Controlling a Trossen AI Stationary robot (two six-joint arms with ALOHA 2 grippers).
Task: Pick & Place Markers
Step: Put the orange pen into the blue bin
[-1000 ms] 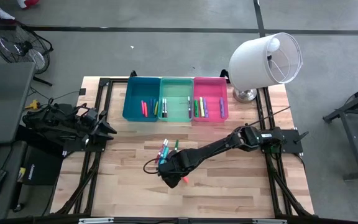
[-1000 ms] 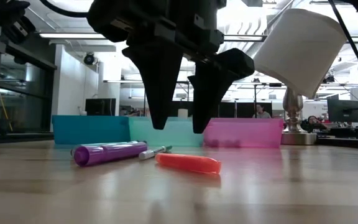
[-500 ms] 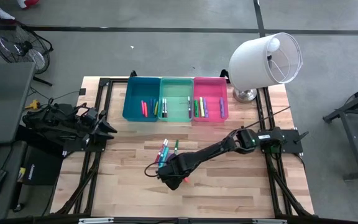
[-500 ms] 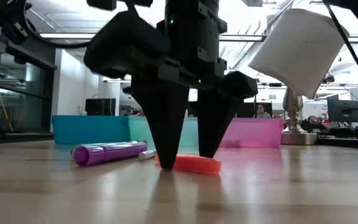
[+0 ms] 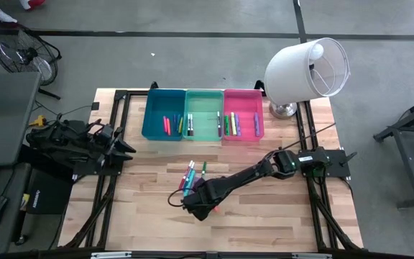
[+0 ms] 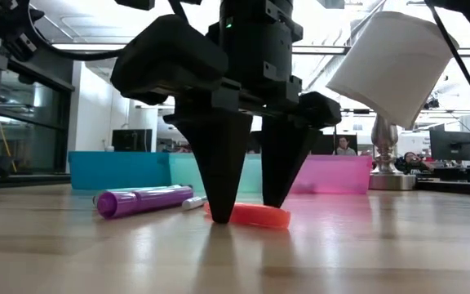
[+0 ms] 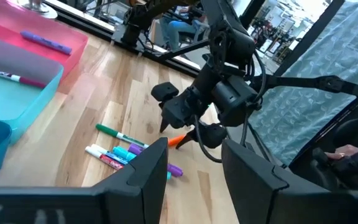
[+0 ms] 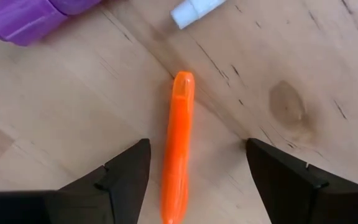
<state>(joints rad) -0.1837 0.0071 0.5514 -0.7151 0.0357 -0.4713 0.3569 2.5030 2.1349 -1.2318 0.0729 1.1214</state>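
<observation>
An orange marker [image 8: 178, 143] lies flat on the wooden table [image 5: 264, 216] near the middle front. My right gripper [image 6: 249, 212] points down over it, open. Its two fingertips [image 8: 129, 177] stand at table height, one on either side of the marker, which runs along the gap between them; I see no touch. A purple marker [image 6: 141, 200] and several other markers [image 5: 191, 175] lie just to the left. More markers lie in the three bins. My left gripper [image 5: 123, 147] waits at the table's left edge, open and holding nothing.
A blue bin [image 5: 164, 114], a mint bin [image 5: 203, 114] and a pink bin [image 5: 243, 114] stand in a row at the far edge. A white lamp [image 5: 307, 68] stands at the far right corner. Bare wood lies to the right of the orange marker.
My right gripper has come down from above the orange marker until its fingertips reach table height on both sides of it. It has stayed open. The marker has not moved.
</observation>
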